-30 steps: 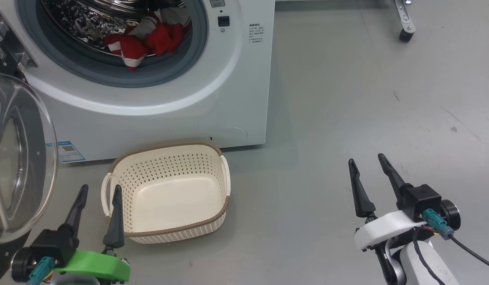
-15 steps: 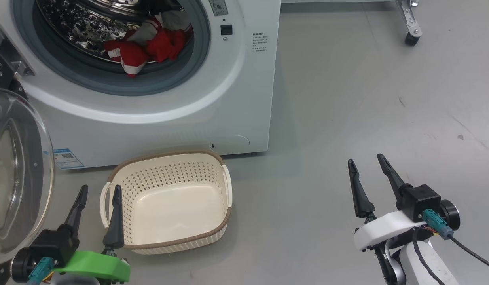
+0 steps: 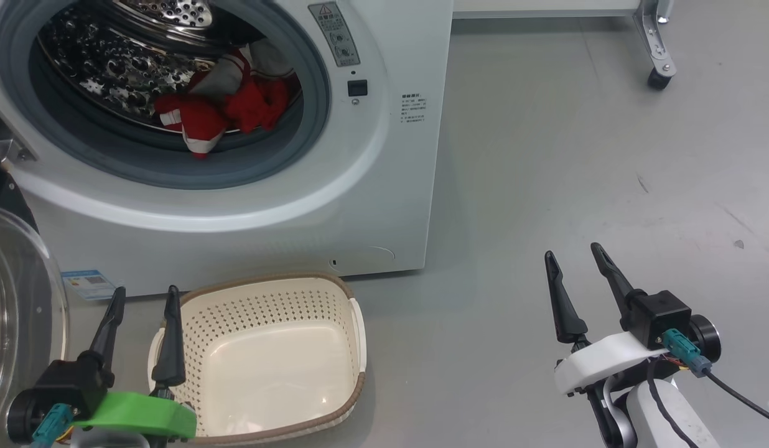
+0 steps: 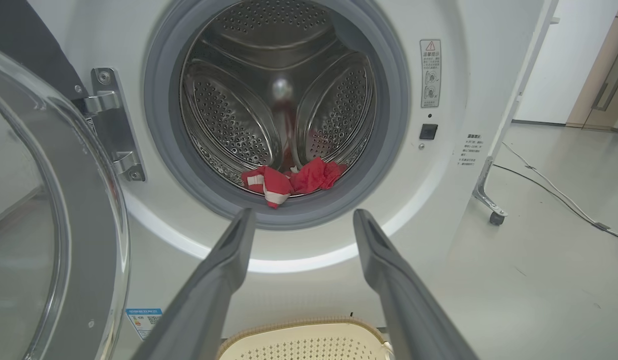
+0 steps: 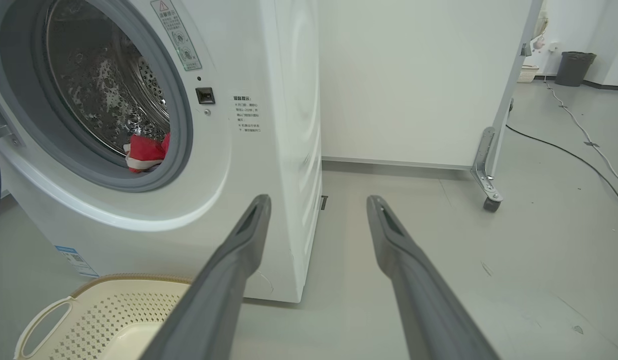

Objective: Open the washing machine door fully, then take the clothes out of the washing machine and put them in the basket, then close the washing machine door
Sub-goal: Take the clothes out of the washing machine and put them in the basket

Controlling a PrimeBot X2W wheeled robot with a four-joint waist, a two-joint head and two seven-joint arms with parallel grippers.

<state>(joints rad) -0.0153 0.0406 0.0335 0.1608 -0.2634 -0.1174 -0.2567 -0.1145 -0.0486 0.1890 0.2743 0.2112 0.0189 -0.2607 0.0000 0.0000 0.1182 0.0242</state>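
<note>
The white washing machine (image 3: 384, 205) has its round port uncovered, and the red clothes (image 3: 219, 112) lie at the front lip of the steel drum (image 4: 289, 180) (image 5: 145, 150). Its door (image 3: 17, 323) is swung out to the left, the glass bowl showing at the frame edge (image 4: 49, 225). On the floor in front of the machine sits the empty cream basket (image 3: 266, 354) (image 5: 104, 315). My left gripper (image 3: 142, 295) is open beside the basket's left handle, pointing at the port (image 4: 300, 217). My right gripper (image 3: 574, 255) is open over bare floor to the right (image 5: 316, 200).
A white panel on a castor leg (image 3: 657, 74) stands at the back right (image 5: 489, 200). Cables (image 5: 579, 150) trail over the grey floor beyond it. A blue label (image 3: 89, 281) is stuck low on the machine's front.
I have moved closer to the machine, so the machine and basket sit lower in the picture. Both grippers stay open in about the same places in the picture.
</note>
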